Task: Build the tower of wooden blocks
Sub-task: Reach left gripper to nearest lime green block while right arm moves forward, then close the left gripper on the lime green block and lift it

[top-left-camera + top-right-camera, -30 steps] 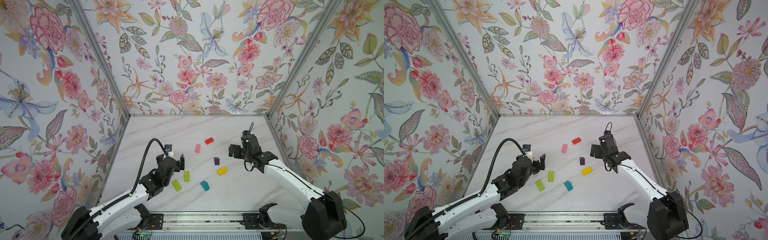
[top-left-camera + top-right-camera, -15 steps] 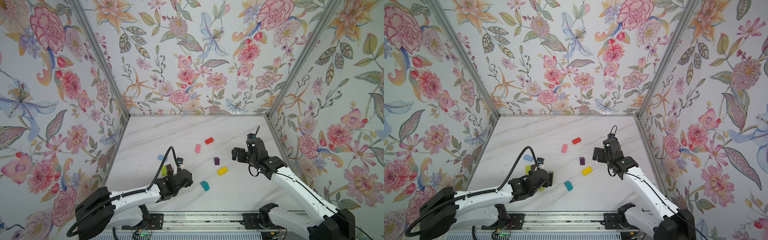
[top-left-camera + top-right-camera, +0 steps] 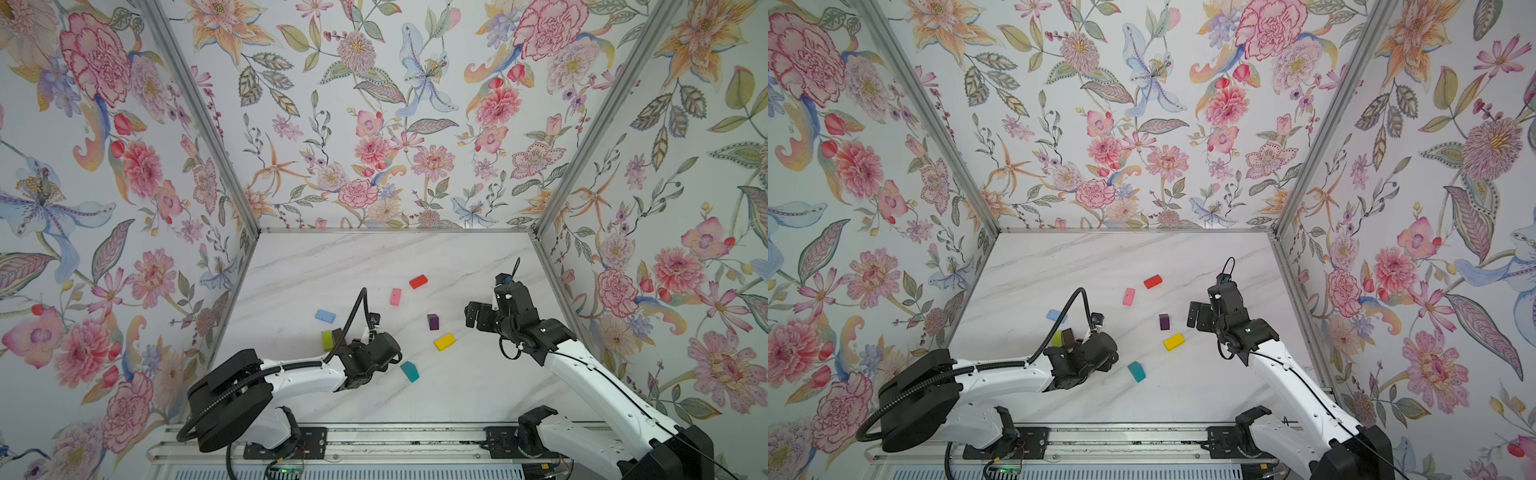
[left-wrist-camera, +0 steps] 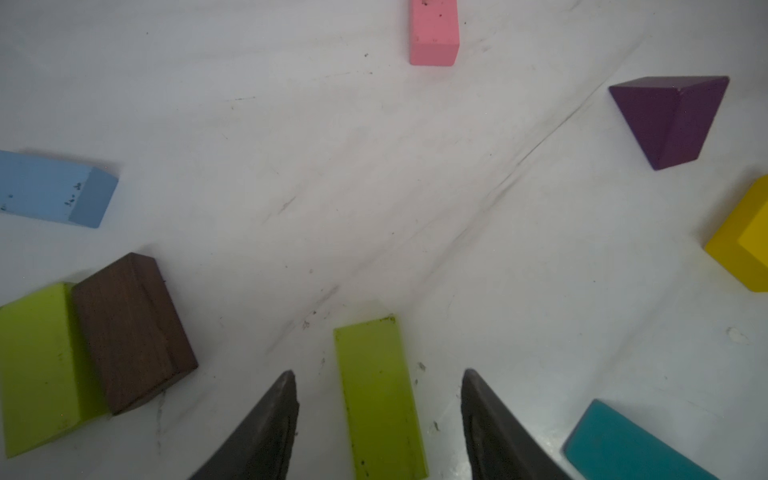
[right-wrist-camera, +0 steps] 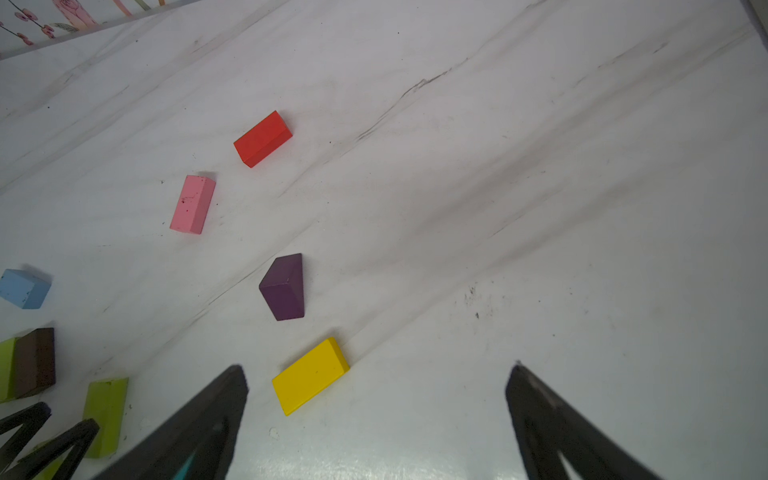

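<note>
And the left arm is down! A second ago it hovered high with its fingers spread; now the left hand [image 4: 379, 374] sits low on the surface [image 3: 374, 257] and its fingers have narrowed to straddle a green block [image 4: 380, 395]. It isn't a grip yet: there's a gap on either side, so the hand is still released. My read is that this is the pick for the next piece. There's no tower to speak of so far, just a second green block [image 4: 37, 365] touching a brown block [image 4: 129, 328], lying close ahead and to the left of that hand, which may be the first layer. The right hand [image 5: 377, 365] has barely drifted and hangs spread wide, holding nothing, with the yellow block [image 5: 309, 376] near it on the side toward the left arm and the purple block [image 5: 282, 286] farther ahead. Teal [image 3: 409, 371] lies just right of the left hand, while light blue [image 3: 325, 316], pink [image 3: 395, 297] and red [image 3: 418, 281] lie ahead of it, loose. In both top views the left wrist covers the straddled block completely; only the left wrist view shows those gaps. Red, in turn, is missing from that view.
</note>
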Action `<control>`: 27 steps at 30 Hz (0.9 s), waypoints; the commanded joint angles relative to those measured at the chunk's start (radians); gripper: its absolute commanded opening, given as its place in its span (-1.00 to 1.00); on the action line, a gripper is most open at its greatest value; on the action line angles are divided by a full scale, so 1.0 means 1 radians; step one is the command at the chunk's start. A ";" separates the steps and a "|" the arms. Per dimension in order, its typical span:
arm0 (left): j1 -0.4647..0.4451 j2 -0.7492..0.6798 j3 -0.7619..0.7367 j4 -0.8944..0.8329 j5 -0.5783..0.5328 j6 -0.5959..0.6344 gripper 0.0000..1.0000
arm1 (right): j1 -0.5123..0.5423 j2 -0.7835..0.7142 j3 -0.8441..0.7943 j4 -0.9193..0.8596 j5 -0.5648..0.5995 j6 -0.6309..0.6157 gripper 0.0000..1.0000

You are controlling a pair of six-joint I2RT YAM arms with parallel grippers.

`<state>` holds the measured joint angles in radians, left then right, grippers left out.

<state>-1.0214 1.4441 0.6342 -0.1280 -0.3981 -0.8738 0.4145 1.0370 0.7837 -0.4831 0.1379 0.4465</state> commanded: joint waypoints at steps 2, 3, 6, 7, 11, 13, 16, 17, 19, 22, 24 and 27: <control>-0.009 0.044 0.039 -0.055 0.006 -0.020 0.28 | -0.011 0.006 -0.012 -0.013 -0.015 0.000 0.98; -0.009 0.051 0.043 -0.060 0.005 -0.022 0.27 | -0.011 0.003 -0.013 -0.012 -0.019 -0.001 0.99; -0.008 0.071 0.054 -0.077 0.007 -0.033 0.25 | -0.022 -0.009 -0.019 -0.012 -0.033 -0.005 0.98; -0.009 0.075 0.055 -0.079 0.008 -0.037 0.24 | -0.026 -0.016 -0.022 -0.012 -0.037 -0.009 0.98; -0.009 0.093 0.053 -0.083 0.016 -0.051 0.22 | -0.048 -0.039 -0.032 -0.012 -0.049 -0.020 0.98; -0.009 0.107 0.057 -0.084 0.021 -0.054 0.18 | -0.067 -0.046 -0.039 -0.008 -0.061 -0.027 0.99; -0.008 0.149 0.068 -0.086 0.027 -0.055 0.05 | -0.097 -0.054 -0.052 -0.005 -0.090 -0.031 0.98; -0.008 0.158 0.074 -0.090 0.026 -0.055 0.00 | -0.104 -0.055 -0.055 -0.003 -0.100 -0.032 0.98; -0.008 0.174 0.085 -0.096 0.024 -0.053 -0.12 | -0.115 -0.057 -0.059 0.000 -0.113 -0.032 0.98; -0.007 0.194 0.101 -0.109 0.021 -0.051 -0.32 | -0.124 -0.055 -0.064 0.007 -0.129 -0.035 0.98; -0.004 0.201 0.114 -0.123 0.014 -0.047 -0.42 | -0.128 -0.054 -0.064 0.010 -0.136 -0.035 0.98; 0.007 0.202 0.127 -0.134 0.007 -0.035 -0.51 | -0.130 -0.051 -0.061 0.009 -0.141 -0.037 0.98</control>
<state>-1.0210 1.6241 0.7441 -0.2016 -0.3824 -0.9245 0.2901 0.9947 0.7315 -0.4820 0.0151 0.4232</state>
